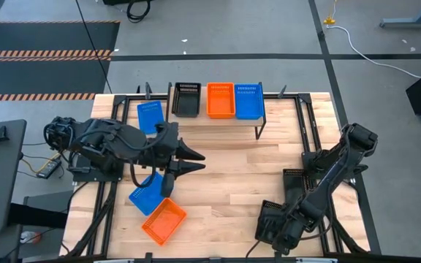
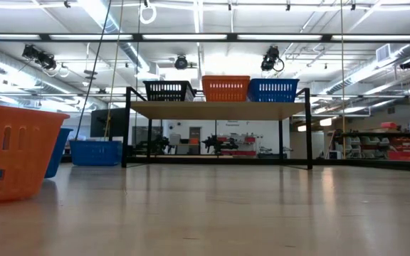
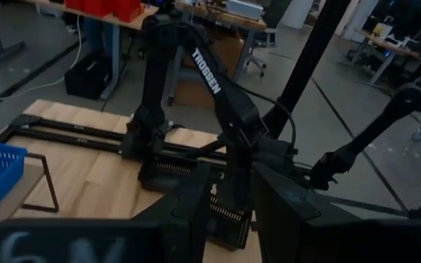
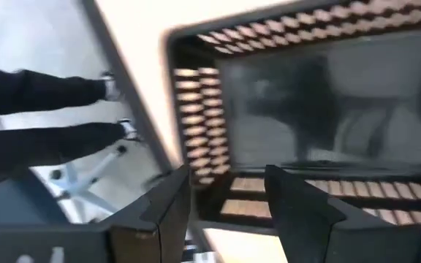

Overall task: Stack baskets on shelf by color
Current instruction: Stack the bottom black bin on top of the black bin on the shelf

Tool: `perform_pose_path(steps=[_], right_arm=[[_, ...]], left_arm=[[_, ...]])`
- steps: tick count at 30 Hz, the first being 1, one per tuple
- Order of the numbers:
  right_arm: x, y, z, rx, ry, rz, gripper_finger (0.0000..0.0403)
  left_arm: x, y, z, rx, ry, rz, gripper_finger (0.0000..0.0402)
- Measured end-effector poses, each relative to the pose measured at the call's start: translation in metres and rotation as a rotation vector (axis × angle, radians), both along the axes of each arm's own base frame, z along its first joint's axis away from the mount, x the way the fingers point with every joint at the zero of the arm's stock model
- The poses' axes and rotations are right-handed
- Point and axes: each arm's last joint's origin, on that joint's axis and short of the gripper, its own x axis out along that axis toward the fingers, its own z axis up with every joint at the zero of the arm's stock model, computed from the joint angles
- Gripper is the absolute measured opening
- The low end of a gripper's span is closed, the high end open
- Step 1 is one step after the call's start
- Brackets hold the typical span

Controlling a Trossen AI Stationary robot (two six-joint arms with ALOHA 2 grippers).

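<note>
Nearest the low camera, an orange perforated plastic basket (image 2: 9,149) lies on the large wooden table (image 1: 232,175), near its front left. A blue mesh basket (image 1: 148,192) lies just behind it, partly under the left arm. A second blue basket (image 1: 150,115) lies just beside the left end of the low wooden-topped shelf (image 2: 219,110).

On the shelf stand a black basket (image 1: 186,98), an orange one (image 1: 221,99) and a blue one (image 1: 248,101), side by side, one per colour.

The left gripper (image 1: 198,161) hovers over the middle of the table, its jaws parted and empty.

The right gripper (image 4: 229,183) is low over a black mesh basket (image 4: 298,109) at the front right edge. Its jaws are spread, with the near wall of the basket between them and not visibly pinched. Another black basket (image 1: 295,180) lies near the right arm's base.

Step judged in hand: picking up a black basket. The next move probably calls for closing on that wall, lifting, and carrying it to the black basket on the shelf.

Possible obstacles: the other black basket and the shelf's front legs. A person's legs (image 4: 42,109) show beyond the table.
</note>
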Motion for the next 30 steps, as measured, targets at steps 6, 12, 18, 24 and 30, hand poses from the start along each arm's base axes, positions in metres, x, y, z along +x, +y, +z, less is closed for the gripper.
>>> perform_pose_path(steps=[6, 12, 18, 24, 30], right_arm=[[-0.009, -0.011, -0.018, -0.063, 0.072, -0.003, 0.0181], [0.003, -0.029, -0.024, -0.137, 0.035, 0.038, 0.0181], [0.024, -0.061, -0.025, -0.263, 0.03, 0.051, 0.0181], [0.05, -0.097, -0.033, -0.288, -0.032, 0.082, 0.0181], [0.075, -0.136, -0.038, -0.305, -0.137, 0.096, 0.0181]], left_arm=[[0.0, 0.0, -0.001, -0.031, 0.013, 0.013, 0.0107], [0.0, 0.001, -0.001, -0.024, 0.009, 0.045, 0.0105], [0.0, 0.001, -0.001, -0.043, 0.008, 0.058, 0.0105], [0.0, 0.001, -0.001, -0.062, 0.008, 0.062, 0.0105], [0.0, 0.001, -0.001, -0.099, 0.009, 0.072, 0.0105]])
